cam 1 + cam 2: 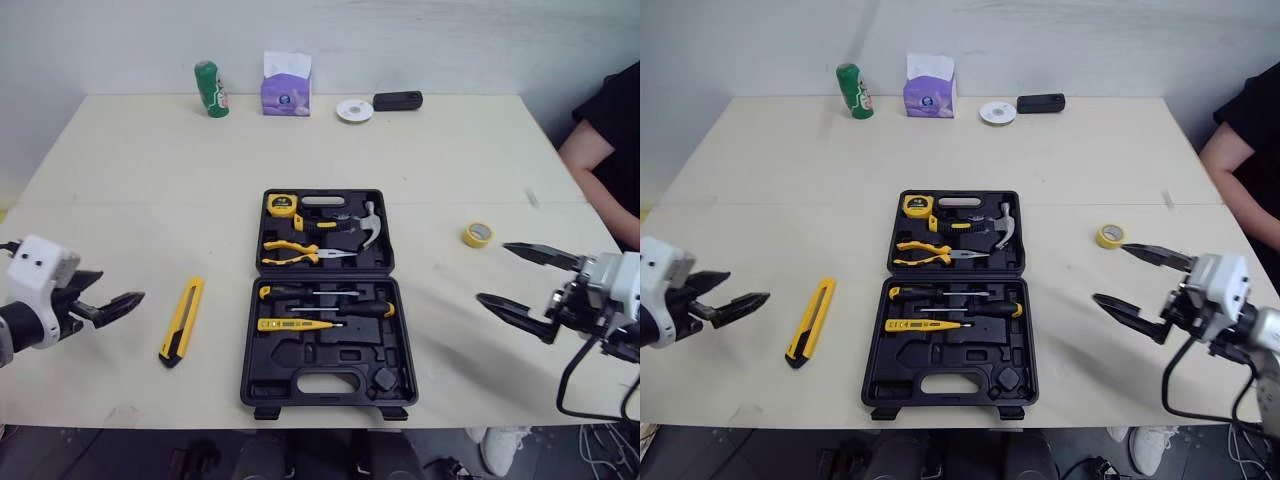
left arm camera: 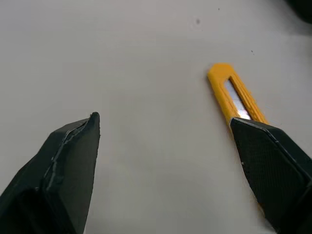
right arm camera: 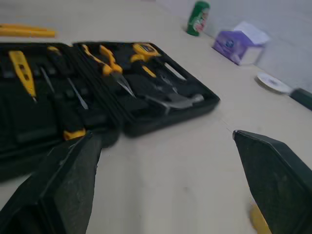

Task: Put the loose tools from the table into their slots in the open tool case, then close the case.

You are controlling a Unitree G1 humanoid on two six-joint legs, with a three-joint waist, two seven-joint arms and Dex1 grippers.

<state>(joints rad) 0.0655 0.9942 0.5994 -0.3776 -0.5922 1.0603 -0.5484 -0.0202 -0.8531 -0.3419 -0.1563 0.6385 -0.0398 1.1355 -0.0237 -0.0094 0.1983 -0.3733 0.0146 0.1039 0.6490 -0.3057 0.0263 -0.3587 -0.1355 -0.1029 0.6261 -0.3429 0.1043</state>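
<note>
**Knife and tape loose on the table, both grippers gaping**

Dead centre of the head-camera frame lay the open black plastic tool case (image 1: 285, 365), both halves flat on the pale cream table (image 1: 130, 180). The upper half held a yellow tape measure (image 1: 282, 205), a steel-headed hammer (image 1: 366, 225) and yellow-handled pliers (image 1: 295, 250). The lower half held two black-and-yellow screwdrivers (image 1: 372, 309) and a slim yellow tester pen (image 1: 295, 324), with bare slots below them.

Out on the table, the yellow-and-black utility knife (image 1: 181, 320) lay lower left of centre, well apart from the case and roughly parallel to its side. A small roll of yellow tape (image 1: 478, 234) sat right of centre, also apart from the case.

At the lower left edge hovered the left gripper (image 1: 120, 286), jaws apart and empty, its tips aimed toward the knife but short of it. Its wrist camera caught the knife's yellow end (image 2: 234, 95) on the table between the spread fingers, running behind one of them.

At the lower right edge, the right gripper (image 1: 492, 272) hung with jaws spread wide and empty, just below the tape roll.

Along the top of the frame stood a green can (image 1: 211, 89), a purple tissue box (image 1: 286, 85), a white disc (image 1: 354, 110) and a black oblong object (image 1: 397, 100). A person's black sleeve (image 1: 610, 140) showed at the upper right.
</note>
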